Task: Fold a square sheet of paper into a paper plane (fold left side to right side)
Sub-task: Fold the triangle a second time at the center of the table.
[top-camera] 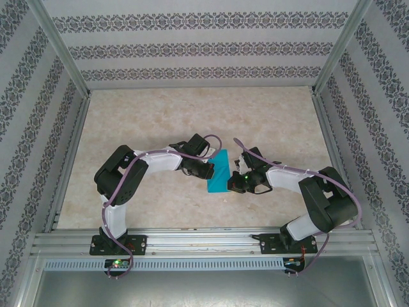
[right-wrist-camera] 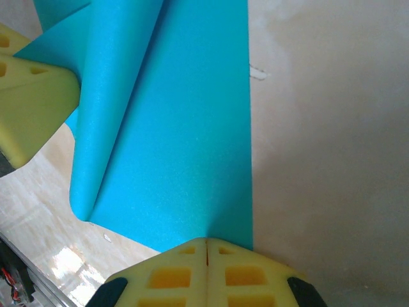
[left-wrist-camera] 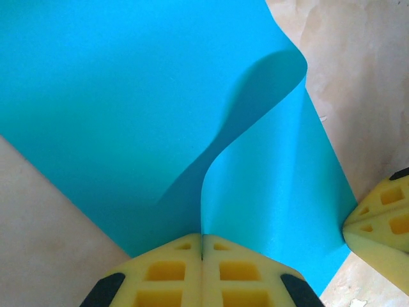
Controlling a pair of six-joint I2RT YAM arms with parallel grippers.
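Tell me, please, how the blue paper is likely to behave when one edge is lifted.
Probably floppy: the paper bends in a soft curl rather than staying flat. Likely very light, and it may slide on the smooth table unless pinned.

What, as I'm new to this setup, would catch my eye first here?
A bright blue paper sheet in the middle of the pale table stands out. One side curls upward, pinched in the closed yellow left fingers; the closed right fingers sit at its other edge.
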